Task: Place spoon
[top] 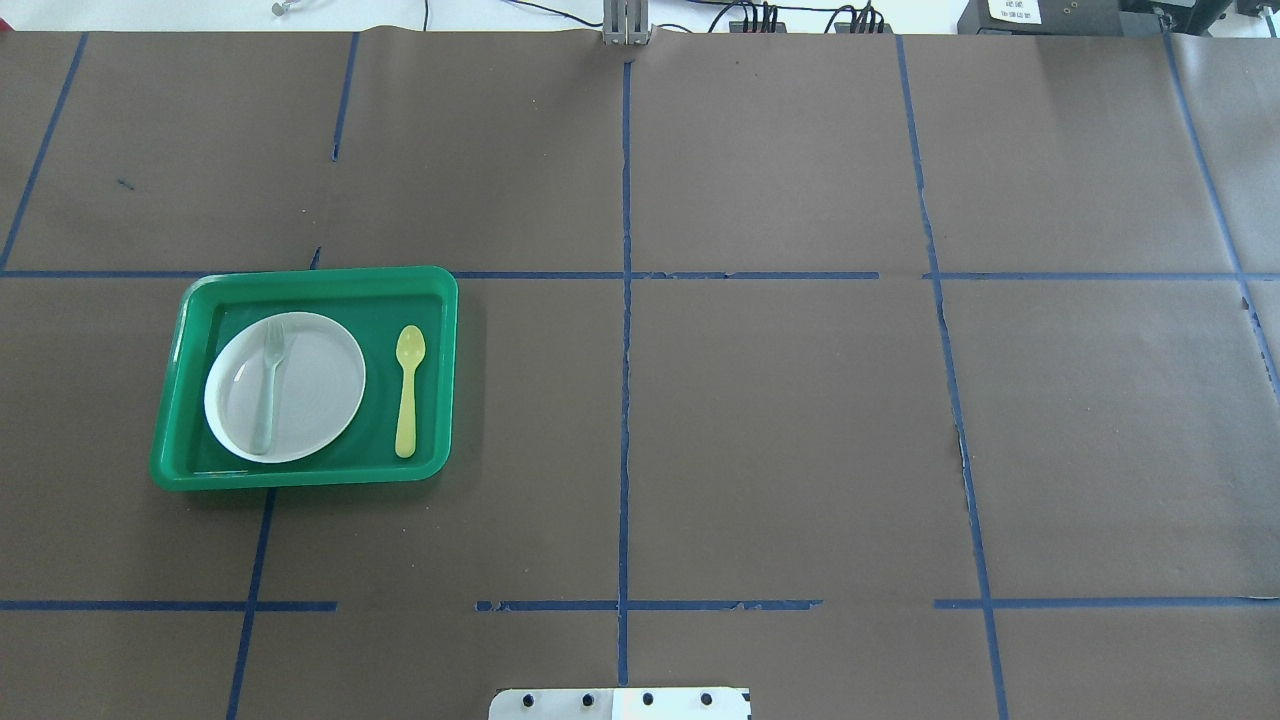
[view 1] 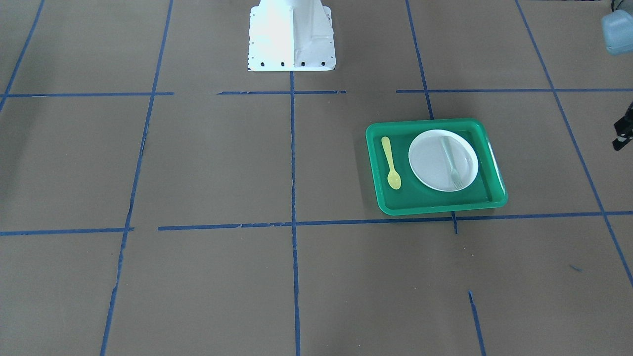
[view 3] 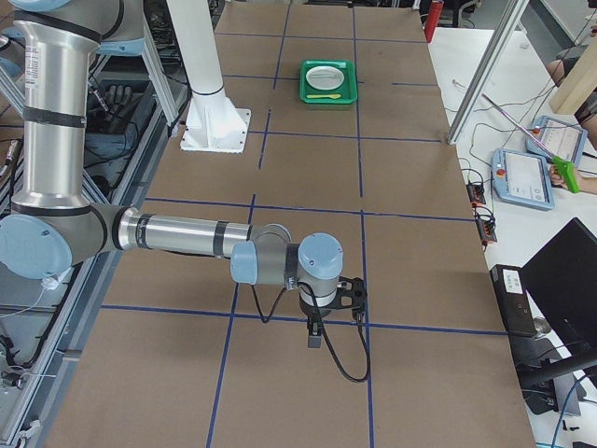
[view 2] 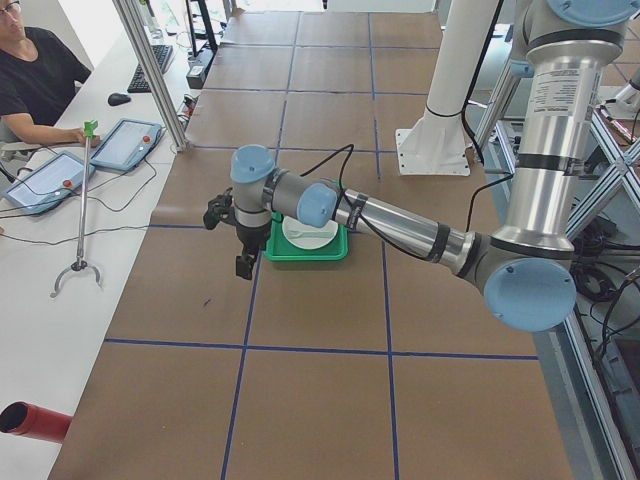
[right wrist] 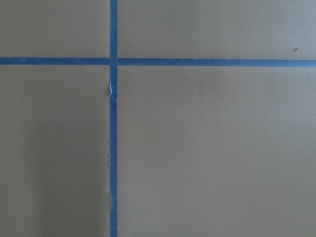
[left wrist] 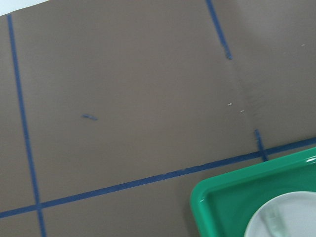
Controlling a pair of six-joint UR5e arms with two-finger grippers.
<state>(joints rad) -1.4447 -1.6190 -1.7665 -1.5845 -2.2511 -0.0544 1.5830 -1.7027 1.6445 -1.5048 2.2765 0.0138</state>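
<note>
The yellow spoon (top: 408, 390) lies flat on the floor of the green tray (top: 320, 278), beside the white plate (top: 310, 385); it also shows in the front view (view 1: 393, 163). No gripper touches it. My left gripper (view 2: 243, 262) hangs above the table just beyond the tray's outer end, seen clearly only in the left side view; it is open. My right gripper (view 3: 315, 334) hangs far away over the other end of the table; it is open. The left wrist view shows the tray's corner (left wrist: 212, 190).
A pale grey-green fork (top: 268, 385) lies on the plate. The robot's white base (view 1: 292, 37) stands at the table's middle edge. Blue tape lines (top: 625, 300) cross the brown table cover. An operator (view 2: 35, 75) sits across the table from the base, with tablets (view 2: 125, 143).
</note>
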